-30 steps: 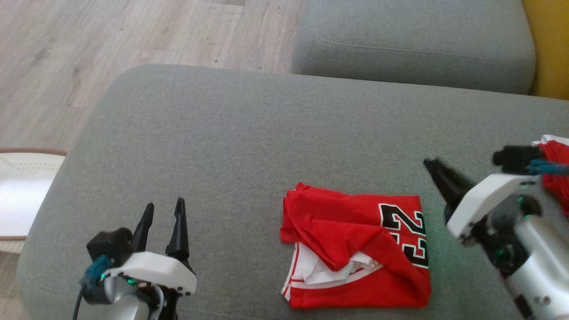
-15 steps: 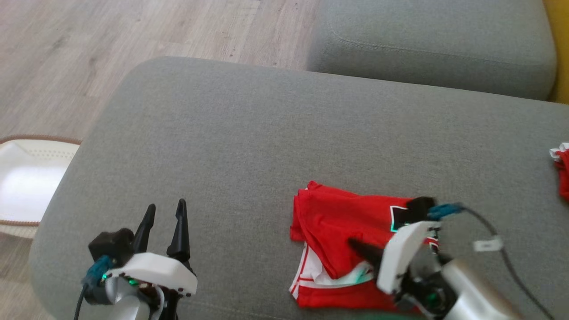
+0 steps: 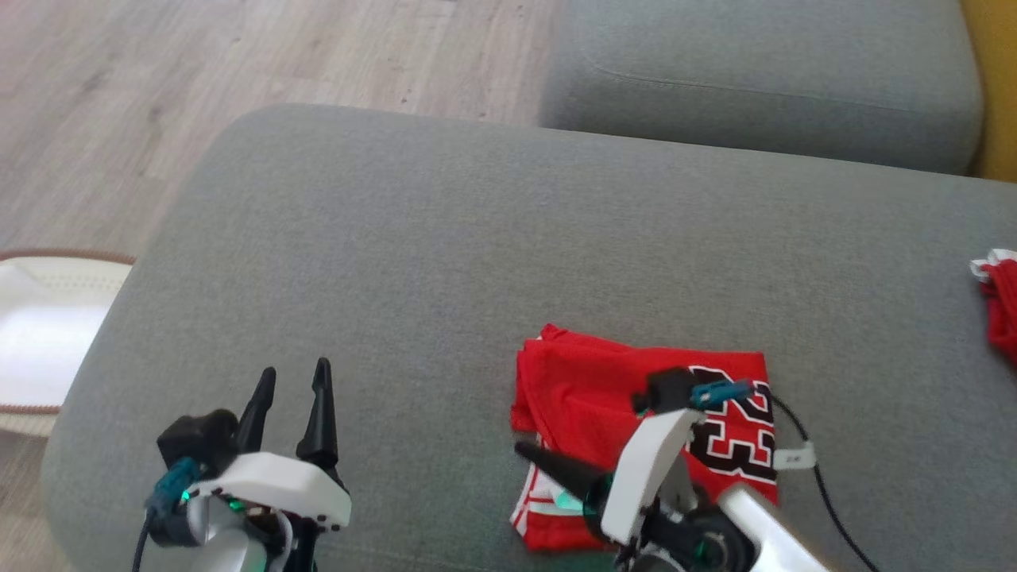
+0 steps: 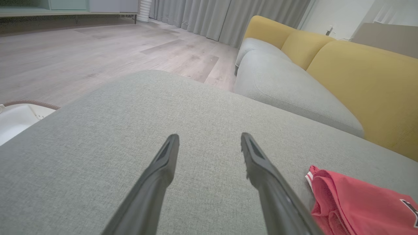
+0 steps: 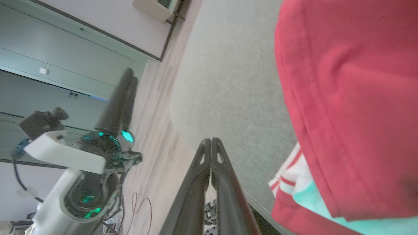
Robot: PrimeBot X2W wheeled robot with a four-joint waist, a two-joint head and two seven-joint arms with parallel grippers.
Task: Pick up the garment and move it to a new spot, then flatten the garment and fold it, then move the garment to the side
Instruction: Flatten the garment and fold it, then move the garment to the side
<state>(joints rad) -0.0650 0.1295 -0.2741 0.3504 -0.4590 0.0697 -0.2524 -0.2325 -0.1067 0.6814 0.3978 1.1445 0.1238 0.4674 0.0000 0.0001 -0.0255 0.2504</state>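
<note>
Right gripper (image 3: 528, 455) has swung in from the grey cushion's (image 3: 437, 238) right edge and closed. Its shut fingers now lie across the folded red jersey (image 3: 588, 381) near the front edge, holding nothing. This suggests a sideways push. Left gripper (image 3: 294, 372) hovers wide open at the front-left corner. The right arm hides the jersey's front hem, so contact is unclear.
</note>
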